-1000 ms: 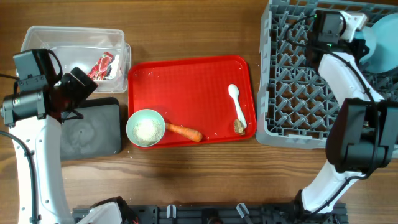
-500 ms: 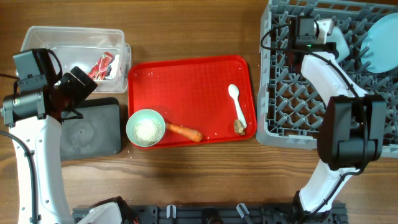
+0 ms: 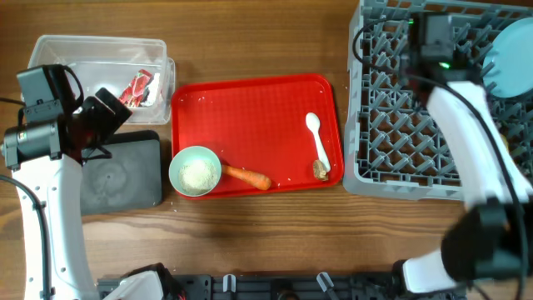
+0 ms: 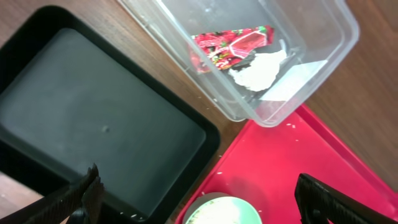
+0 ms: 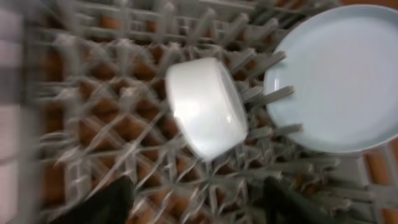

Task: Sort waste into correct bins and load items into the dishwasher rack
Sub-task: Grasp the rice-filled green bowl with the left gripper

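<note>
Wrapper (image 4: 233,45), red and white, lies in the clear tub (image 4: 323,37) at far left, its print too small to read. Left hand (image 4: 199,199) hangs spread by the black tray (image 4: 93,112), holding nothing. Right hand (image 5: 199,199), blurred, is spread above the grey rack (image 5: 124,112), pinching nothing. The white bowl (image 5: 208,109) lies tilted on the pegs just beside the pale blue plate (image 5: 342,87). On the red tray (image 3: 250,108) sit the green bowl (image 3: 176,162), carrot (image 3: 246,176) and spoon (image 3: 316,137).

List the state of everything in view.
wrapper, in clear tub
black tray, looks empty
green bowl, holds rice, on red tray
carrot, on red tray
spoon, on red tray
plate, in rack
white bowl, tilted in rack
left gripper, open
right gripper, open
</note>
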{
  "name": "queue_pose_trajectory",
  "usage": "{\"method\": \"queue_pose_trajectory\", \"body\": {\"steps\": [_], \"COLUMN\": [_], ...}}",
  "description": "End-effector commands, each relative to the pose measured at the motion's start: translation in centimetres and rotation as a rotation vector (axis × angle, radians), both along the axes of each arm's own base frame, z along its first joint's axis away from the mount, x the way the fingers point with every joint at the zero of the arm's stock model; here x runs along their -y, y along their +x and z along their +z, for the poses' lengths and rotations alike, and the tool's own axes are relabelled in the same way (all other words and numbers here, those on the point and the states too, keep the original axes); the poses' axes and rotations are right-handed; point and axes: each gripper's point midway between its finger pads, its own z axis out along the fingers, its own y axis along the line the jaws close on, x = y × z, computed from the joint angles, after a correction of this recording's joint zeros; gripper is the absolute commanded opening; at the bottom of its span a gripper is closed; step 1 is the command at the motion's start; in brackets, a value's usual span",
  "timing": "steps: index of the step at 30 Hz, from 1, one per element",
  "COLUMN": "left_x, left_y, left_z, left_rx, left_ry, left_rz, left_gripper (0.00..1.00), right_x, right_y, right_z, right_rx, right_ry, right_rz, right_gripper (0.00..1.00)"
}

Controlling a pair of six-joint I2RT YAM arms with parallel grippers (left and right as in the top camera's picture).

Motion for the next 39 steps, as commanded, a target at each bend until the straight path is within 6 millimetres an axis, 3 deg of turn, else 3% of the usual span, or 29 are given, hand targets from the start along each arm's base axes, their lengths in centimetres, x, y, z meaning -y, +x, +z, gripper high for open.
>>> {"method": "queue_pose_trajectory", "body": {"steps": [1,5,10,18,23,26,28,30,34,39], "left_x": [2.2,5.3,10.5,16.9,19.1,19.9,20.3,20.6,20.9,21.0], "left_y": [0.8,1.4,1.6,-0.8,-1.9,-2.3,-2.1,-1.8,-1.1,-0.7], "left_z": [0.0,-0.4,-2.5,-9.3,-13.4,-15.3,-16.4,-17.1,-17.5,-17.5], "left_rx": [0.013,-0.003,-0.085,-0.384,-0.530,-0.585,-0.599,-0.601,-0.574,-0.558], "left_ry": [-0.038,-0.041,-0.052,-0.049,-0.033,-0.023,-0.020,-0.018,-0.018,-0.016], "left_rz": [-0.061,-0.158,-0.315,-0.510,-0.572,-0.595,-0.604,-0.609,-0.612,-0.613], "left_gripper": [1.00,1.00,1.00,0.99,0.96,0.89,0.79,0.60,0.36,0.25], "right_x": [-5.1,-7.0,-8.5,-8.6,-8.6,-8.6,-8.6,-8.6,-8.6,-8.6], "right_y": [-2.2,-4.8,-7.0,-7.1,-7.0,-7.0,-7.0,-7.0,-7.0,-7.0], "right_z": [1.8,1.3,0.1,0.1,0.1,0.1,0.1,0.1,0.1,0.1], "right_rx": [0.003,-0.083,-0.184,-0.188,-0.184,-0.184,-0.184,-0.184,-0.184,-0.184], "right_ry": [0.250,0.346,0.433,0.441,0.442,0.442,0.442,0.442,0.442,0.442], "right_rz": [0.190,0.244,0.278,0.279,0.277,0.277,0.277,0.277,0.277,0.277], "right_gripper": [0.78,0.81,0.82,0.82,0.82,0.82,0.82,0.82,0.82,0.82]}}
